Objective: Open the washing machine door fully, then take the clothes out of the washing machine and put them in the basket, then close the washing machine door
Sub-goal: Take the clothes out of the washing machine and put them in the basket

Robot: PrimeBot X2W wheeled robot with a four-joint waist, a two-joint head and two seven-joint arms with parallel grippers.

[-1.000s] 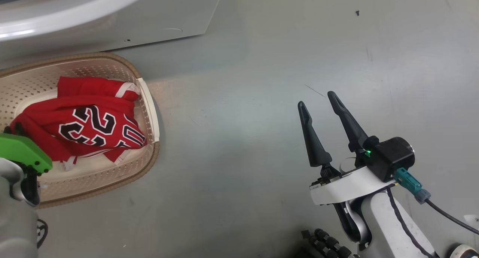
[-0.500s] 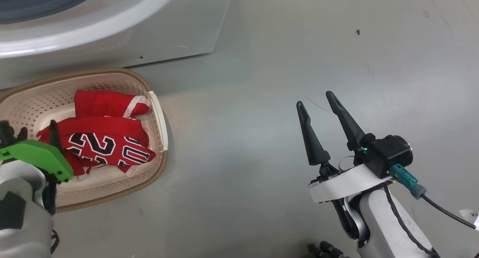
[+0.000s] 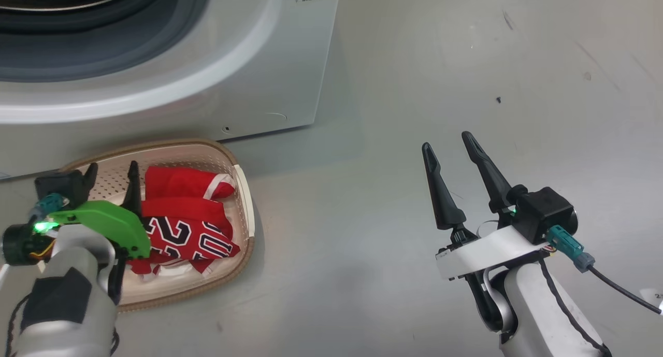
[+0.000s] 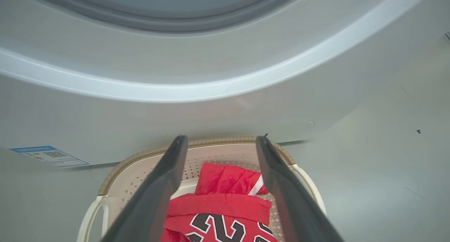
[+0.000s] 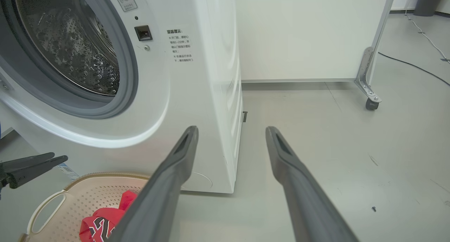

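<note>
The red clothes (image 3: pixel 189 227) with the number 23 lie loose in the cream basket (image 3: pixel 243 201) on the floor in front of the white washing machine (image 3: pixel 269 61). Its steel drum (image 5: pixel 70 48) stands open to view; the washing machine door is out of view. My left gripper (image 3: pixel 113 171) hangs open above the basket's left half, and between its fingers the clothes (image 4: pixel 225 200) lie below, untouched. Over bare floor to the right, my right gripper (image 3: pixel 446 142) is open and holds nothing. The basket (image 5: pixel 88 196) also appears low in the right wrist view.
A blue label (image 4: pixel 49 156) is stuck low on the washer front. A white partition panel on a castor (image 5: pixel 367 94) stands behind the machine's right side, with a cable (image 5: pixel 415 64) on the floor. A small dark screw (image 3: pixel 498 100) lies on the grey floor.
The head camera has tilted up, bringing the drum opening into view. My left gripper has opened, let go of the clothes and risen above the basket. The right gripper has risen a little.
</note>
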